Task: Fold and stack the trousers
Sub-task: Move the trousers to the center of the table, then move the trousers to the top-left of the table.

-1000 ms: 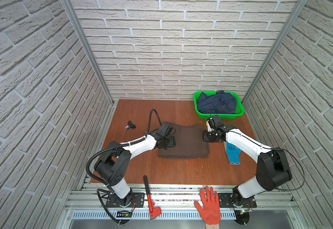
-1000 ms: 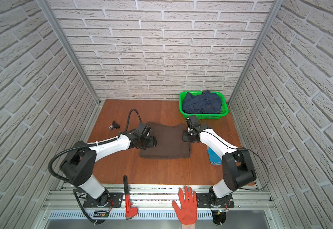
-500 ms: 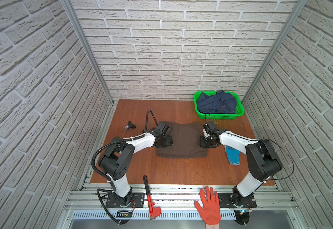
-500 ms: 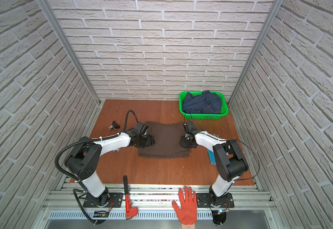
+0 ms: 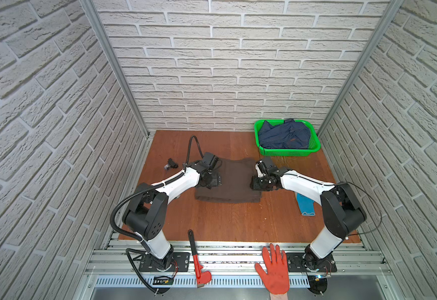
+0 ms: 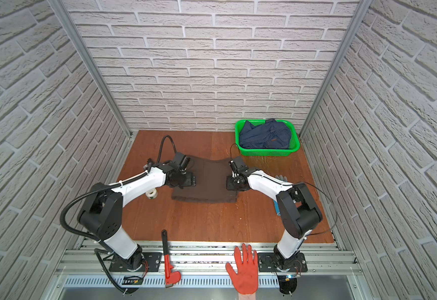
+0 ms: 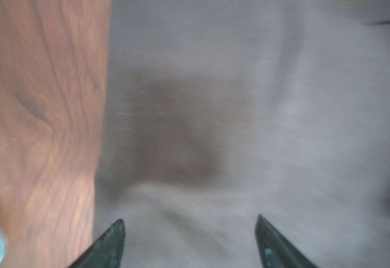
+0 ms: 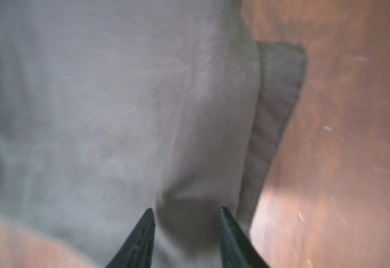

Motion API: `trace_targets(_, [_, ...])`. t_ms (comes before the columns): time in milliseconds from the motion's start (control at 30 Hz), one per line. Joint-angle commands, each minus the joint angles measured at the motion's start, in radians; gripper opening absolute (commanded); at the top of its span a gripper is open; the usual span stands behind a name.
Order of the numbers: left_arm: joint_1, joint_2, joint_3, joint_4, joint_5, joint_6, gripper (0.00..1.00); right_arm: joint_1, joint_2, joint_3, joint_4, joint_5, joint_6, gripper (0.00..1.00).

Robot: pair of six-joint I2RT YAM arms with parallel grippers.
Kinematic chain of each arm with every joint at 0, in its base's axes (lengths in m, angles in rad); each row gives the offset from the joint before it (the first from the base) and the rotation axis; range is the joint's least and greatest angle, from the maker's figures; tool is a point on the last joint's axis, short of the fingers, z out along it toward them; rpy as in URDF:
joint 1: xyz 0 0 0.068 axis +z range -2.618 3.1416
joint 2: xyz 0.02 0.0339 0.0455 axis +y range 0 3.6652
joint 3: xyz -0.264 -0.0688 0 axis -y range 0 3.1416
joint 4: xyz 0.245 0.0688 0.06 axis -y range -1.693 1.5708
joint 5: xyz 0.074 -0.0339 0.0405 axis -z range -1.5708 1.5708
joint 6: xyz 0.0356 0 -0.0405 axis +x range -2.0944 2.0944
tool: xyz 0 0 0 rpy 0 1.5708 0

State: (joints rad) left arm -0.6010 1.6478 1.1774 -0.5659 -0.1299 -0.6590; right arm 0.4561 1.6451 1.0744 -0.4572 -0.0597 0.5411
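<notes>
Two sets of fingers have just let go: the left fingers (image 7: 112,241) are now spread wide, and the right fingers (image 8: 143,232) have come partly apart, pinching nothing. The trousers (image 5: 227,181) lie folded on the counter (image 5: 238,220), under and between them. This fold looks done. No writing can be read.

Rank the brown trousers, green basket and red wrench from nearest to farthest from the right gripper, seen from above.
1. The trousers: directly under the right gripper, at their edge.
2. The green basket: in the back corner, beyond the gripper.
3. The red wrench: on the front rail, near the left arm's base.
</notes>
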Motion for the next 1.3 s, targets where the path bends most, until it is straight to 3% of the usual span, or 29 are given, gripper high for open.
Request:
trace_targets(0, [-0.128, 0.002, 0.101, -0.178, -0.242, -0.067, 0.98, 0.012, -0.168, -0.014, -0.016, 0.079, -0.022, 0.52])
trace_targets(300, [-0.256, 0.254, 0.192, -0.140, -0.255, -0.226, 0.98, 0.012, -0.396, -0.166, 0.010, 0.181, -0.044, 0.52])
trace_targets(467, [-0.247, 0.353, 0.210, -0.124, -0.241, -0.224, 0.98, 0.012, -0.430, -0.222, 0.010, 0.185, -0.039, 0.52])
trace_targets(600, [-0.185, 0.388, 0.144, -0.055, -0.193, -0.205, 0.96, 0.012, -0.444, -0.258, 0.033, 0.178, -0.019, 0.52])
trace_targets(867, [0.030, 0.434, 0.236, -0.094, -0.142, 0.078, 0.95, 0.012, -0.470, -0.278, 0.054, 0.179, 0.006, 0.52])
trace_targets(1067, [0.170, 0.554, 0.445, -0.156, -0.078, 0.304, 0.97, 0.012, -0.475, -0.269, 0.052, 0.174, 0.002, 0.51])
trace_targets(1267, [0.257, 0.732, 0.671, -0.189, -0.003, 0.416, 0.97, 0.012, -0.475, -0.245, 0.045, 0.181, -0.009, 0.51])
